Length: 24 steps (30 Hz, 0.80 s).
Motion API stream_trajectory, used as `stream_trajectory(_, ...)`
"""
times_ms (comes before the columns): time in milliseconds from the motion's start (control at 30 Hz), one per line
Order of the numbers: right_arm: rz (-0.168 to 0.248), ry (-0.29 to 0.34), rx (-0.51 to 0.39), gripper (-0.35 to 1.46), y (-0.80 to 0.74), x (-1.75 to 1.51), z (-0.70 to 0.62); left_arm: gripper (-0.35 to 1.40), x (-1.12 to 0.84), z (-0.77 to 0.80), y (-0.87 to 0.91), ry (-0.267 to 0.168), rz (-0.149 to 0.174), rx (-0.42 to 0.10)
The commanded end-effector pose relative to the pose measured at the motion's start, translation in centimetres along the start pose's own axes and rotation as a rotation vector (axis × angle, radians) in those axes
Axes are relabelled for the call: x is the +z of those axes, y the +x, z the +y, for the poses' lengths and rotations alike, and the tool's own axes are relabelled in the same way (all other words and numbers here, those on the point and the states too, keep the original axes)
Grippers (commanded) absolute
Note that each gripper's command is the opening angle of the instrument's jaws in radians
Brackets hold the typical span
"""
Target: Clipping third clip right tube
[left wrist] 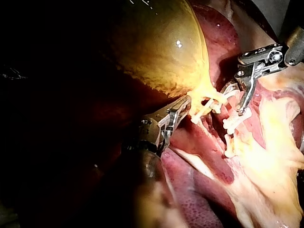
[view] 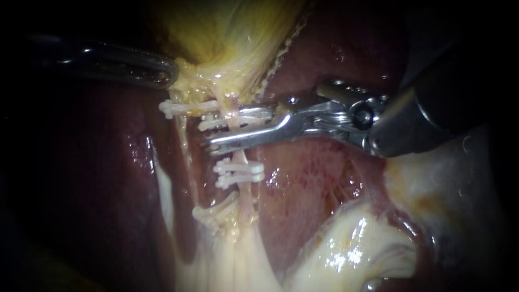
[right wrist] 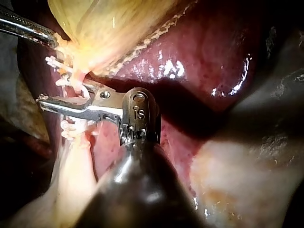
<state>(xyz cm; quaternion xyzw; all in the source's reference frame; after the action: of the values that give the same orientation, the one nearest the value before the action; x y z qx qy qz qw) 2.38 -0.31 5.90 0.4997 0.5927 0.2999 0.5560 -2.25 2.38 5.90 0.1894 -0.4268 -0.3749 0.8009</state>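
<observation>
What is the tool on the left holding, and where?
The left tool grips the gallbladder by its narrow yellow end, just above the white clips.

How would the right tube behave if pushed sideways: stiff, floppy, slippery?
Probably floppy: the right tube is thin and strung below the gallbladder. Likely slippery: the tissue around glistens. Perhaps easily torn beside its white clip.

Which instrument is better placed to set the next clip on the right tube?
Right. The right instrument has its open jaws straddling the right tube just above the lower clips. The left instrument sits up at the gallbladder, off the tube.
</observation>
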Motion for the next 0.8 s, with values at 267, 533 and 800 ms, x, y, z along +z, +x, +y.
stream_trajectory(267, 0.014, -0.020, 0.010, 0.35, 0.08, -0.01, -0.05, -0.35, 0.01, 0.00, 0.00, -0.001, 0.000, -0.001)
stream_trajectory(533, 0.013, -0.019, 0.009, 0.01, 0.07, 0.00, -0.03, -0.35, 0.04, -0.01, -0.01, -0.006, -0.001, -0.001)
stream_trajectory(800, 0.013, -0.035, 0.073, -0.35, 0.03, -0.03, -0.02, -0.35, 0.06, -0.01, -0.02, -0.007, -0.001, -0.002)
